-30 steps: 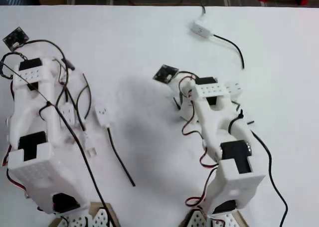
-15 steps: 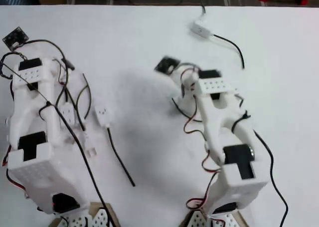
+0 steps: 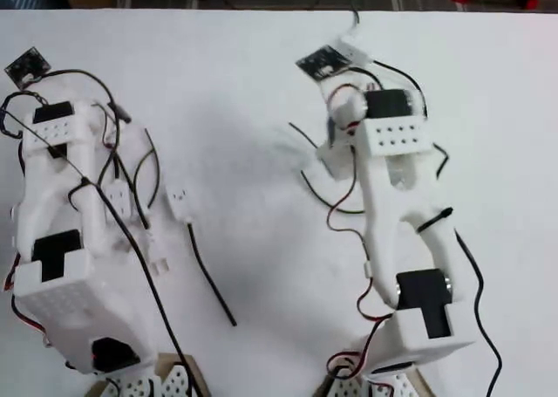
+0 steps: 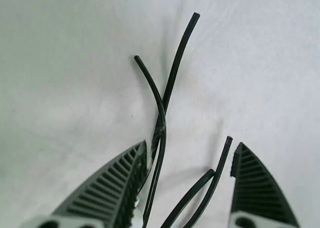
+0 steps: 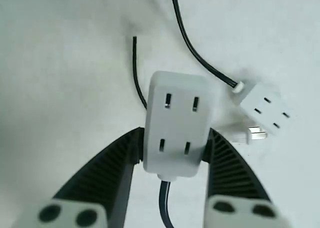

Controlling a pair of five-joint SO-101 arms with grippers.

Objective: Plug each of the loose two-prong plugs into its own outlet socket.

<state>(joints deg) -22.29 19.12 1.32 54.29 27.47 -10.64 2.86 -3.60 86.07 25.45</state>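
Where my two arms stand side by side at the white table (image 3: 261, 266), the stock reads as follows, nearest first. Item one, a white connector (image 3: 179, 201): it lies flat on the table just beside my left arm, in the space between the two arms, with its black cord (image 3: 209, 279) trailing back toward the arm bases. Item two, my left gripper (image 4: 191, 145): released, its two ribbed fingers (image 4: 115, 188) well apart above the tabletop and grasping nothing. Item three, thin black cables (image 4: 162, 115): two of them cross just off the tip of one finger and run away from it, each ending in a cut tip on the table. Two more cable ends lie in the gap between the fingers. Item four, my right gripper (image 5: 175, 138): stretched farther out over the table and clenched on a white outlet block (image 5: 177, 107), one finger against each long side. The block faces the wrist camera and shows four slots in two pairs; a black lead (image 5: 164, 198) leaves its near end between the fingers. Item five, a thin black cable end (image 5: 135, 62): it comes out from behind one edge of the block and stops at a cut tip. Item six, a white plug piece (image 5: 247, 134) with a metal-looking tip: flat on the table near the block's other side; whether it touches I cannot tell. Item seven, farthest: a smaller white socket piece (image 5: 265, 107), tilted, four slots showing, a black wire (image 5: 192, 47) running off from one corner.
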